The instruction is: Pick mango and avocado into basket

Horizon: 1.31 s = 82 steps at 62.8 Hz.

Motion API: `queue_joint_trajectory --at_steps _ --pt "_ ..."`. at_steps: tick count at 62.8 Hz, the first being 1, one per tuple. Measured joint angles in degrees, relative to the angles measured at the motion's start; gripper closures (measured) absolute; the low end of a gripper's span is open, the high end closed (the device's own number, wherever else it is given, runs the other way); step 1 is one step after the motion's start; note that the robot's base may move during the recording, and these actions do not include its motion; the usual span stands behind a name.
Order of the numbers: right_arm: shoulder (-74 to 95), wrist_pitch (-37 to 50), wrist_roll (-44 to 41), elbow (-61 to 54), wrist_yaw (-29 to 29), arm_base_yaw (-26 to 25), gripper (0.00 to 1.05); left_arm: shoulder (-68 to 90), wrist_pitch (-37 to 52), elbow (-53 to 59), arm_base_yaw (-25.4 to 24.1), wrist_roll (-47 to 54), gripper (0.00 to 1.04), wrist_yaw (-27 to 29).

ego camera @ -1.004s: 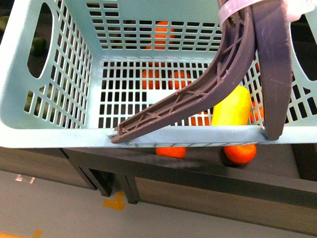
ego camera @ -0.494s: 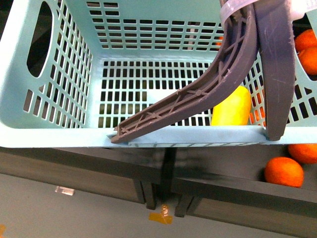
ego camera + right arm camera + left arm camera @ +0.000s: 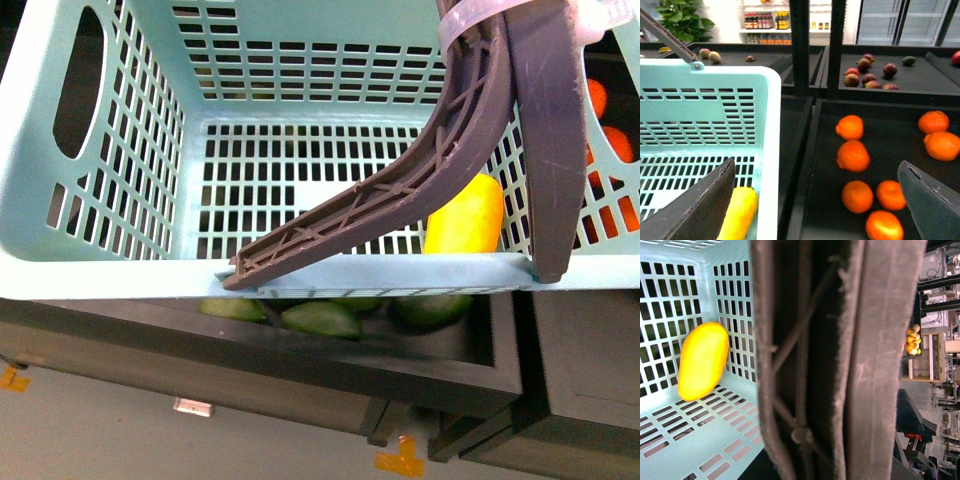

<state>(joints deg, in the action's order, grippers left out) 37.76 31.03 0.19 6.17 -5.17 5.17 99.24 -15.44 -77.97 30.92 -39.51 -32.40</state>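
— Where is the smooth, oval, yellow-orange mango (image 3: 465,215)?
— It lies inside the light teal slotted plastic basket (image 3: 120,272), on the floor, close to the wall on the robot's right, behind the brown ribbed handles (image 3: 400,200).
— And the grippers?
— The right gripper (image 3: 816,164) is spread wide and holds nothing; round orange fruits (image 3: 853,156) lie beyond it. The left gripper I cannot see.

Right pincer (image 3: 816,162): two dark grey, matte, wedge-shaped fingers (image 3: 700,210), tapered tips.
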Motion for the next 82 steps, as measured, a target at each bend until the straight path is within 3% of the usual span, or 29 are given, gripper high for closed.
queue_joint_trajectory --at_steps 67,70,72,73,74,77,82 --pt "0.2 0.0 0.0 0.0 0.3 0.0 0.09 0.0 0.0 0.0 -1.0 0.4 0.89 1.4" --pt "0.8 -4.4 2.2 1.3 -4.5 1.3 0.09 0.0 0.0 0.0 -1.0 0.7 0.89 1.8" --pt "2.0 -12.7 6.7 4.4 -14.7 2.5 0.09 0.1 0.0 0.0 -1.0 0.7 0.89 1.7" --pt "2.4 -13.7 7.9 5.1 -16.0 2.4 0.09 0.1 0.0 0.0 -1.0 0.7 0.89 1.7" --pt "3.4 -17.4 10.6 6.2 -21.0 2.0 0.09 0.1 0.0 0.0 -1.0 0.5 0.89 1.6" --pt "5.5 -19.6 13.9 7.2 -25.8 0.5 0.09 0.1 0.0 0.0 -0.8 0.3 0.89 1.0" --pt "9.6 -17.3 16.0 7.2 -25.2 -4.3 0.09 0.1 0.0 0.0 -0.5 0.4 0.89 0.5"
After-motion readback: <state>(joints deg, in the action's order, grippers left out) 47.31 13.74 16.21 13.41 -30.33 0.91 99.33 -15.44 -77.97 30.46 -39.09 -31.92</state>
